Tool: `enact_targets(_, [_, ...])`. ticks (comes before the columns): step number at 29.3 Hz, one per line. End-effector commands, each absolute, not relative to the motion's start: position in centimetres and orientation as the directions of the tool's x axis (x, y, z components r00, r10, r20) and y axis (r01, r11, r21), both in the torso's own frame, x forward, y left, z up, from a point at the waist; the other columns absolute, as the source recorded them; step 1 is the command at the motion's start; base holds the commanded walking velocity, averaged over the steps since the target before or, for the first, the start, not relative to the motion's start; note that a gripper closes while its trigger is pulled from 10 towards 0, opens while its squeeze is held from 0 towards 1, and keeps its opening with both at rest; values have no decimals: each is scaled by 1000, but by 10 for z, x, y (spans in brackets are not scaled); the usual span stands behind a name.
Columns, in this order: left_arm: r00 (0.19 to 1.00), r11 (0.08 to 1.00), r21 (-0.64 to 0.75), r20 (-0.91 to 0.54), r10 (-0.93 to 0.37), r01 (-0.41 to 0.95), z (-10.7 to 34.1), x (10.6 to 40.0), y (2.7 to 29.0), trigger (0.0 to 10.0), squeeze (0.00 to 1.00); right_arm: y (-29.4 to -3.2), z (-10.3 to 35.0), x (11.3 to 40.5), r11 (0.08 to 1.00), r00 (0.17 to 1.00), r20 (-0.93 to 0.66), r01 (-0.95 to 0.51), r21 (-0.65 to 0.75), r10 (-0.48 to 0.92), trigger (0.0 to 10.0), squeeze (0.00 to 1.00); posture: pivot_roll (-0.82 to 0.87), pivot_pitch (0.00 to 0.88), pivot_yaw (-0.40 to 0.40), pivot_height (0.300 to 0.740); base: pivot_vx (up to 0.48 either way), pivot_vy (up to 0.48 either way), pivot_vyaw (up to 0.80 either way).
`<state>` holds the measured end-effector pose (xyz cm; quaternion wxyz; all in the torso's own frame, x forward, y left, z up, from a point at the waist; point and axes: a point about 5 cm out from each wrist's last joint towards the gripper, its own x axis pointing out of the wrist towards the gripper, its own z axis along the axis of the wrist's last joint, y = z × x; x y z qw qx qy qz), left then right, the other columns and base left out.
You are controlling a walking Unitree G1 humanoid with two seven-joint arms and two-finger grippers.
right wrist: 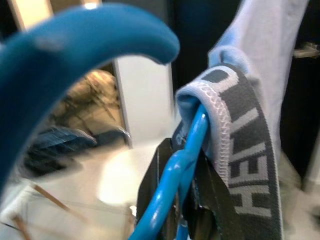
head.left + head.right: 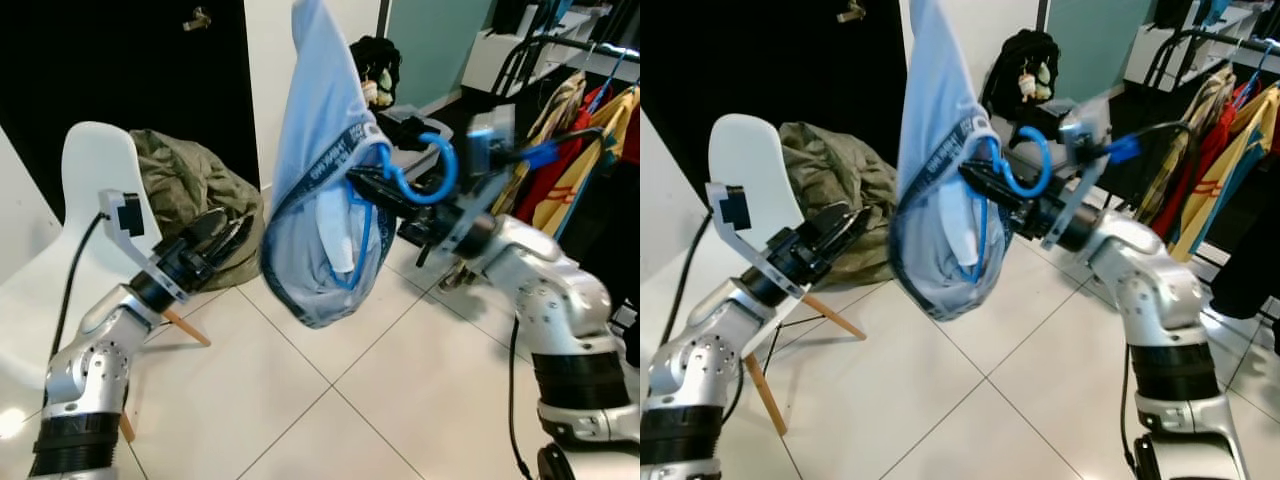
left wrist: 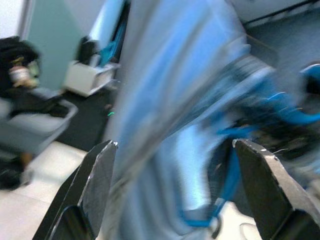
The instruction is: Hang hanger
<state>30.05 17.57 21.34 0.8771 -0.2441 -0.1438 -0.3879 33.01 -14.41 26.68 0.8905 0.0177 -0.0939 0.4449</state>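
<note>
Hanger: blue wire, thin, smooth, hook curling up; pinched at neck in right gripper, fingers clamped tight on it, held mid-air at chest height, prob. to keep hook free for rail. Garment draped on hanger: light blue soft fabric, grey lettered elastic band looped over wire, sagging in pouch below. Left gripper just beside garment, fingers spread wide, not touching; likely ready to steady cloth. Clothes rack w/ coloured clothes beyond, to right. White chair, olive heap behind; glossy tile floor.
</note>
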Motion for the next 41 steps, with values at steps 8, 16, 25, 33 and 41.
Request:
enact_targets(8, [590,463,-368,442,-676,806,213,289,143,10000,0,-149,277,352,737,702,257,-673,-67,664,10000,0,-36,68,-10,740,0,0,0])
enact_targets(16, [587,420,-451,340,-735,788,193,273,83,10000,0,-166,309,361,801,739,454,-592,85,497,10000,0,-34,78,-1,740,0,0,0])
enact_targets(25, [606,448,-478,250,-756,756,176,266,55,10000,0,-175,337,363,760,701,587,-615,210,405,10000,0,-35,82,0,740,0,0,0])
enact_targets(33, [744,502,-586,294,-600,637,181,283,64,10000,0,-149,334,352,653,606,560,-743,145,565,10000,0,-33,87,-2,740,0,0,0])
enact_targets(41, [738,491,-589,302,-603,642,183,283,59,10000,0,-142,330,347,622,578,544,-773,126,609,10000,0,-36,91,2,740,0,0,0])
